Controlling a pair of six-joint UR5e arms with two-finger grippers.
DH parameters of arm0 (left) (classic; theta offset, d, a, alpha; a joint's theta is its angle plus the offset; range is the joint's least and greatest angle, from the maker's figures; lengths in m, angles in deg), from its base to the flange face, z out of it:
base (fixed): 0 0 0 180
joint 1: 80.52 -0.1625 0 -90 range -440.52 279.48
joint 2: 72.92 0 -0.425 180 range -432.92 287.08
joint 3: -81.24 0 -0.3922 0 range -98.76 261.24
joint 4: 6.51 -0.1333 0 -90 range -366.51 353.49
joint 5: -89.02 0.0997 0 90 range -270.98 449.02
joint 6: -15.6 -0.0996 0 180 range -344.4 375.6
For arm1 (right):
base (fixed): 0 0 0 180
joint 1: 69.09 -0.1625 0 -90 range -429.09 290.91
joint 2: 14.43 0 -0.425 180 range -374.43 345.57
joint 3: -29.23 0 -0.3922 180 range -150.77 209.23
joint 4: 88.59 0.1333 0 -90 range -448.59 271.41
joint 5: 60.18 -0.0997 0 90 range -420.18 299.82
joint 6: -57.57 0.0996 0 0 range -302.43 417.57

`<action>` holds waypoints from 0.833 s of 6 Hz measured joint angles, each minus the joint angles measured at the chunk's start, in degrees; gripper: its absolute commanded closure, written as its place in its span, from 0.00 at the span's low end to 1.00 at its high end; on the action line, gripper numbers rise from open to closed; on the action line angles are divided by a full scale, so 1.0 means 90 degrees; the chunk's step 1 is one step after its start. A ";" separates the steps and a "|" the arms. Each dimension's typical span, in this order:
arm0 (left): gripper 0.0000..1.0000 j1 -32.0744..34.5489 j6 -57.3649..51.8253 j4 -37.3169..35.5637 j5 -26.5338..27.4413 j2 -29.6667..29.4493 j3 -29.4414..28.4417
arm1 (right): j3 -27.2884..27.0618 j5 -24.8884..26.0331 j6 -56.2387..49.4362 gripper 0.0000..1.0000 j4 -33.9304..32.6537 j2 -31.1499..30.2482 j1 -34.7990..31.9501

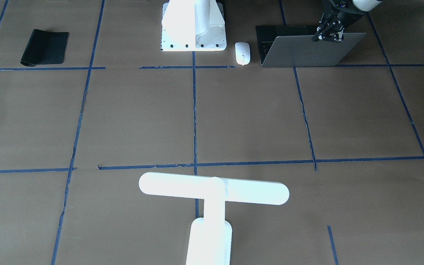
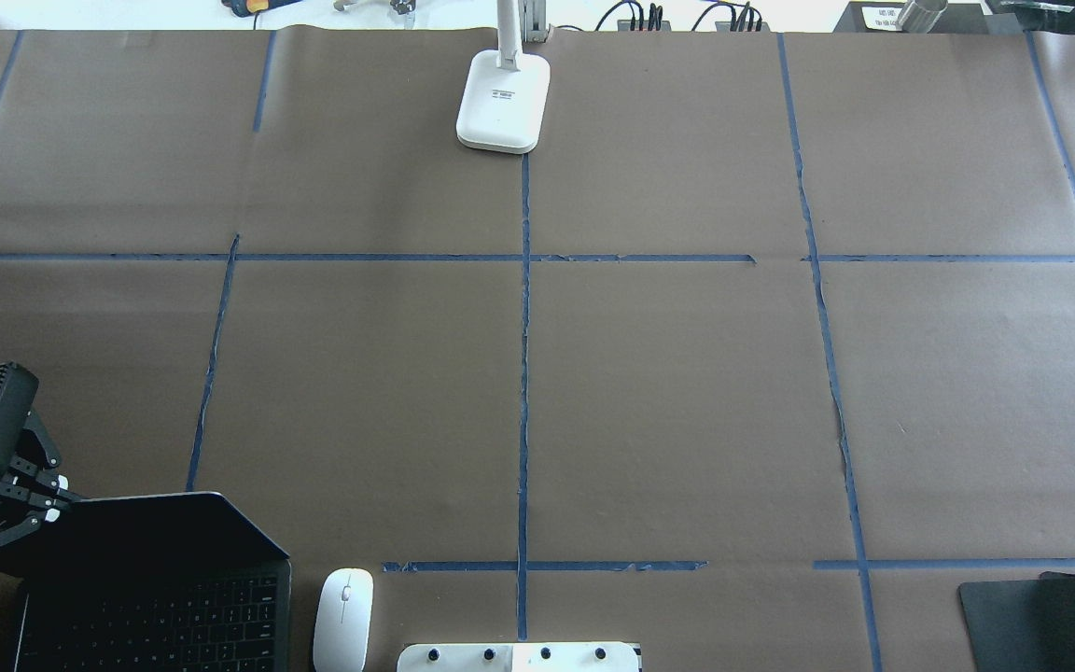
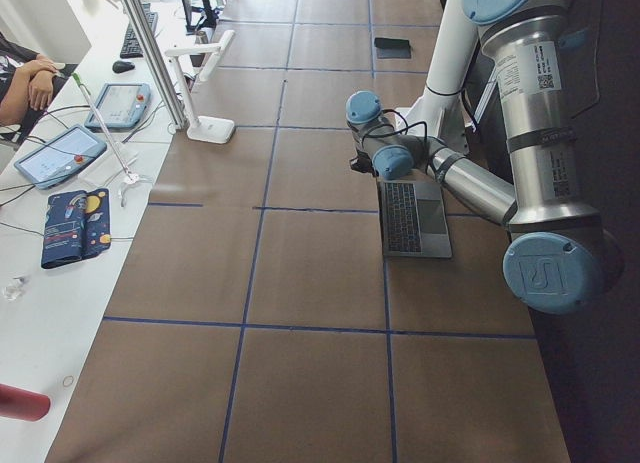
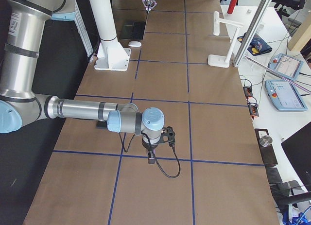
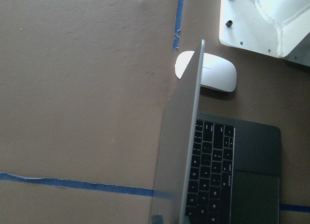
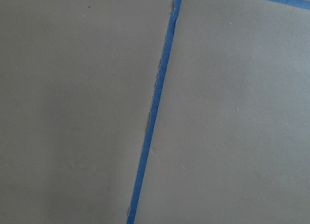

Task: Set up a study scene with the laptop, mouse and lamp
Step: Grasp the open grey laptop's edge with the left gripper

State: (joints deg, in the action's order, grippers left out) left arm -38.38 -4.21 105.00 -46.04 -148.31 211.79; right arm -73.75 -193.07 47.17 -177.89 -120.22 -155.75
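I see the laptop point(image 1: 302, 49), dark-grey, lid half raised, black keys showing, near the bench point(image 1: 234, 117) edge beside the white mouse point(image 1: 242, 53). Left gripper point(image 1: 328, 34) fingers pinching its lid's top edge. Right gripper point(image 4: 151, 159): empty; whether it's open, can't tell.

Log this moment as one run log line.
left pincer: at laptop lid's top edge | laptop: open | mouse: beside laptop | lamp: far side

The laptop point(image 2: 155, 588) stands open at my near left on the table point(image 2: 668, 401), with the mouse point(image 2: 343, 607) just beside it on its right. My left hand point(image 2: 20, 509) is at the middle of its lid's top edge. The lamp point(image 2: 503, 98) stands at the far edge, centre; the mouse pad point(image 2: 1032, 621) lies near right.
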 measured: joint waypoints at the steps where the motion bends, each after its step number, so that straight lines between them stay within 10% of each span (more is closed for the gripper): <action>1: 1.00 0.0118 -0.0183 -0.0005 -0.0008 -0.0015 0.0016 | -0.0002 0.0000 0.0002 0.00 0.0000 0.0008 0.0000; 5: 1.00 0.0712 -0.0920 -0.0578 -0.0015 -0.0573 0.0020 | 0.0004 0.0000 0.0002 0.00 -0.0003 0.0016 0.0000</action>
State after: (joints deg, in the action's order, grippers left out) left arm -31.97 -12.48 99.79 -46.17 -153.47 211.97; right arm -73.72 -193.07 47.20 -177.92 -120.07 -155.75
